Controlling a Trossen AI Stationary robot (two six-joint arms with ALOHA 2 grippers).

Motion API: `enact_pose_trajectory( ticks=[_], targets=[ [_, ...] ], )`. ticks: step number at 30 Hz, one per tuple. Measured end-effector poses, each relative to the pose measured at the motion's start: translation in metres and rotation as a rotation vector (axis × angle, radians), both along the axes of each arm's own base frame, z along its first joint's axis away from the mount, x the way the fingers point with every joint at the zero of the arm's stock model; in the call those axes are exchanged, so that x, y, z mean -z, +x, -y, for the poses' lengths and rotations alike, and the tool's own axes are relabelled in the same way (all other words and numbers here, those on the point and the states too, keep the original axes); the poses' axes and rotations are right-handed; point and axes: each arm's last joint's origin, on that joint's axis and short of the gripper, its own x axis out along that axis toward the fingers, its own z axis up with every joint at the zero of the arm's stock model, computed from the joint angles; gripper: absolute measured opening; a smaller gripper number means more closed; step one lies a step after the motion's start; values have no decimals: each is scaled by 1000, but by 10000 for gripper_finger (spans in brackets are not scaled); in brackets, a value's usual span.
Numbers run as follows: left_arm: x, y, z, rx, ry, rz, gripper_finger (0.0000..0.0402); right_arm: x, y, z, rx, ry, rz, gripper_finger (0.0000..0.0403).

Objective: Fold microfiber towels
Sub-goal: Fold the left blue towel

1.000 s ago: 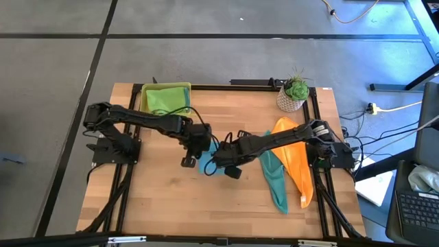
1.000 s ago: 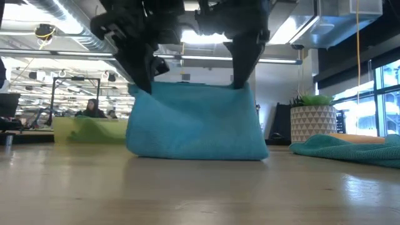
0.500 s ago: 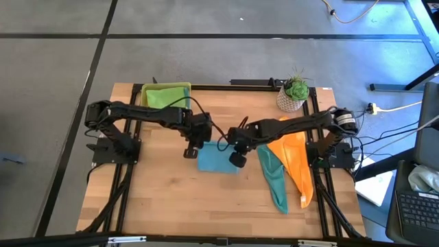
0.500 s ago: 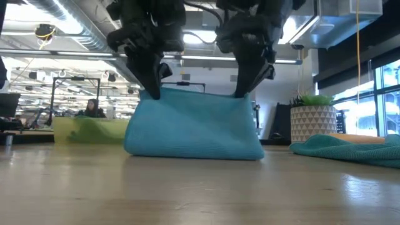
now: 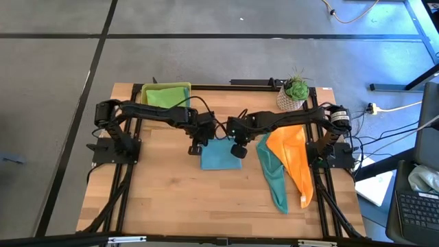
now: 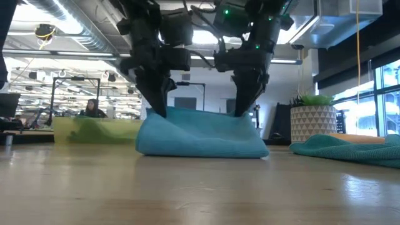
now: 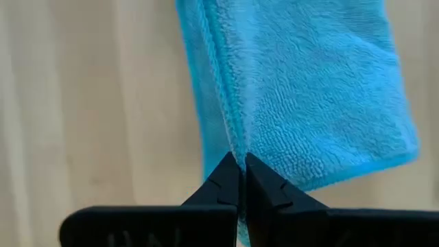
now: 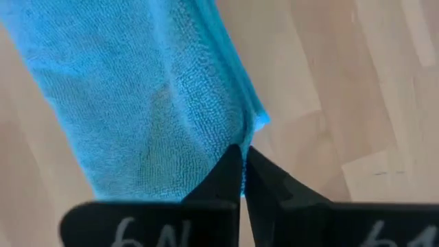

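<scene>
My left gripper (image 5: 199, 142) and right gripper (image 5: 236, 145) are each clamped on a far corner of the light blue towel (image 5: 221, 156), which sags folded on the table beside the teal towel (image 5: 273, 180); risk: uneven release skews the fold; a pinched lower layer drags the fold open.

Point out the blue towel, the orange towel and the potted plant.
blue towel (image 5: 221, 157): high view, middle of its flat part.
orange towel (image 5: 293, 154): high view, its broad middle.
potted plant (image 5: 291, 101): high view, the pot's patterned wall.
</scene>
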Motion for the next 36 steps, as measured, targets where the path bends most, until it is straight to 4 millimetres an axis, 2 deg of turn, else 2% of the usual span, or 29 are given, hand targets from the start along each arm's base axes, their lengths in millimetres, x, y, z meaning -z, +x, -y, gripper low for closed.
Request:
enact_pose_trajectory(
  ticks=[10, 16, 23, 31, 36],
  targets=[
    [2, -1, -11, -34, 9, -6, 1, 10, 6, 11, -22, -19, 5, 12],
    [8, -5, -9, -30, -18, -25, 25, 14, 10, 12, -45, -28, 15, 14],
    [16, -12, -10, -81, 53, -92, 52, 20, 13, 16, -33, -29, 18, 48],
    [15, -13, -14, -146, 162, -106, 51, 19, 12, 24, -4, -55, 18, 77],
    [3, -22, -12, -201, 155, -116, 54, 20, 8, 28, 45, -38, -11, 91]
  ],
)
